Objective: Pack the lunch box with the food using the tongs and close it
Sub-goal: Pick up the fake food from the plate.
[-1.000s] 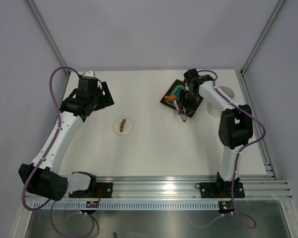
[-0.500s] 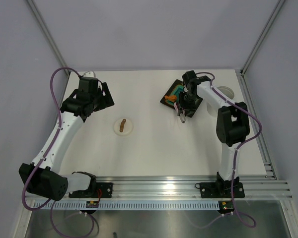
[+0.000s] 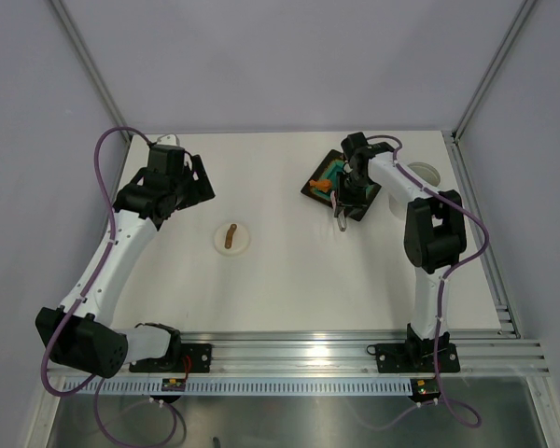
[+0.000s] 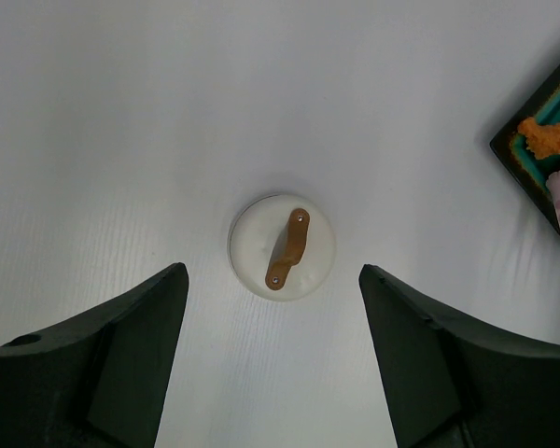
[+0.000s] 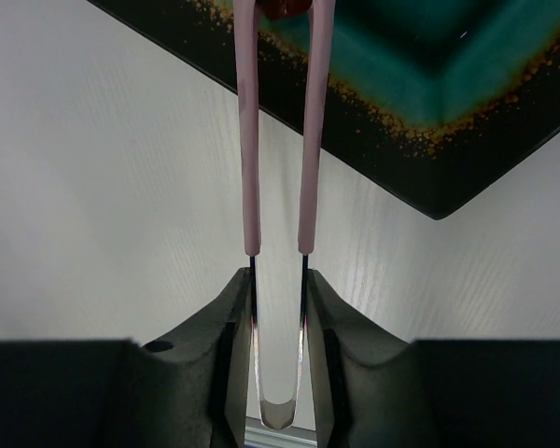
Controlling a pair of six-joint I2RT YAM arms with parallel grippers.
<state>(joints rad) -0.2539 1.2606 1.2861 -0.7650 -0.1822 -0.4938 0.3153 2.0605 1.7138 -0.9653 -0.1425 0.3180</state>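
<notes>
My right gripper (image 5: 278, 280) is shut on the pale pink tongs (image 5: 250, 149), near their joined end, and presses the two arms close together. The tong tips reach over the black tray (image 5: 467, 168), with a brown-red piece of food (image 5: 285, 7) between them at the top edge of the right wrist view. From above, the right gripper (image 3: 341, 198) hangs over the tray's near corner, with an orange piece (image 3: 323, 186) beside it. The white lunch box (image 3: 424, 175) stands open to the tray's right. Its lid (image 3: 231, 238) lies flat mid-table. My left gripper (image 4: 273, 273) hovers open above the lid (image 4: 252, 247).
The tray's corner (image 4: 527, 173) and an orange piece (image 4: 547, 137) show at the right edge of the left wrist view. Frame posts and walls bound the table. A metal rail runs along its near edge (image 3: 299, 350).
The right gripper has squeezed the tongs narrower and shifted slightly toward the tray. The left arm has not moved.
</notes>
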